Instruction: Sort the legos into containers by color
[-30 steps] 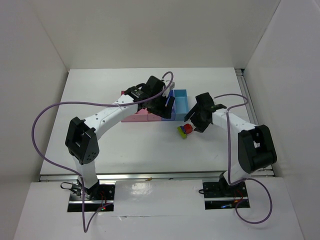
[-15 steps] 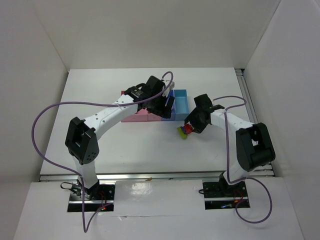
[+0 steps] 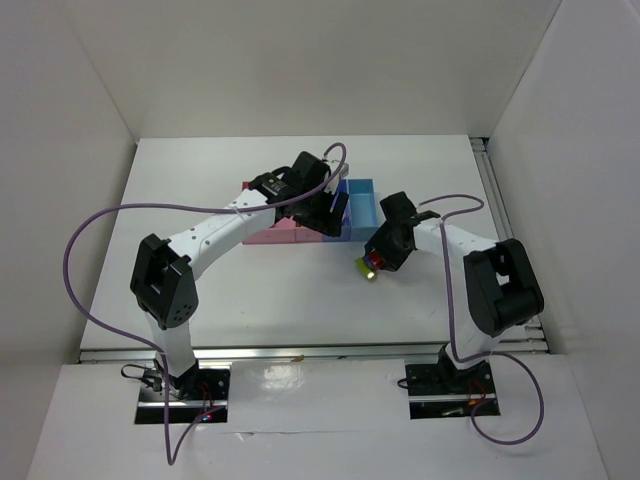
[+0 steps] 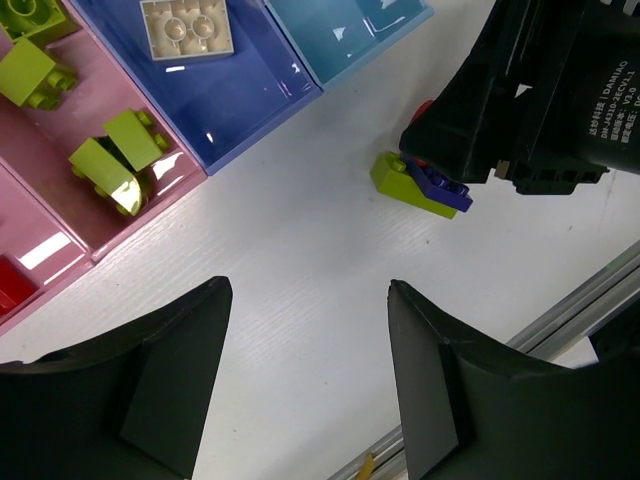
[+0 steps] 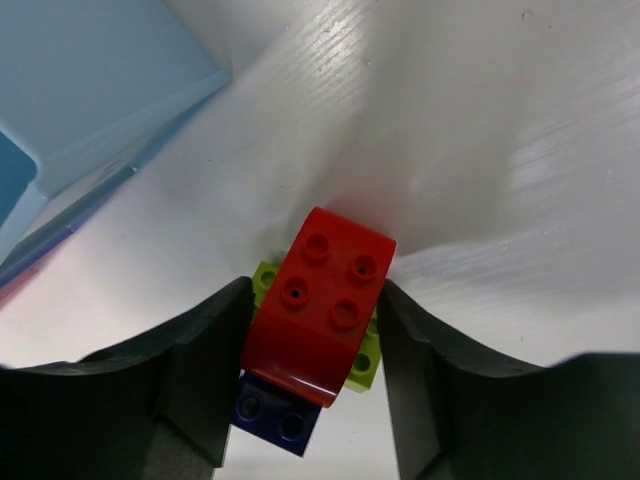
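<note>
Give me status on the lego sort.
Done: green bricks in a pink bin, a cream one in the periwinkle bin. In hand: right gripper straddles a red-green-blue clump on the table; grip not confirmed. Left gripper open, empty. Left: split that clump and bin its pieces; the light blue bin shows no bricks where visible.

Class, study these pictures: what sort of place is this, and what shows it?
Probably a robotics lab test cell: a left arm and right arm bolted at a white table, white walls around it, and coloured containers holding legos.
</note>
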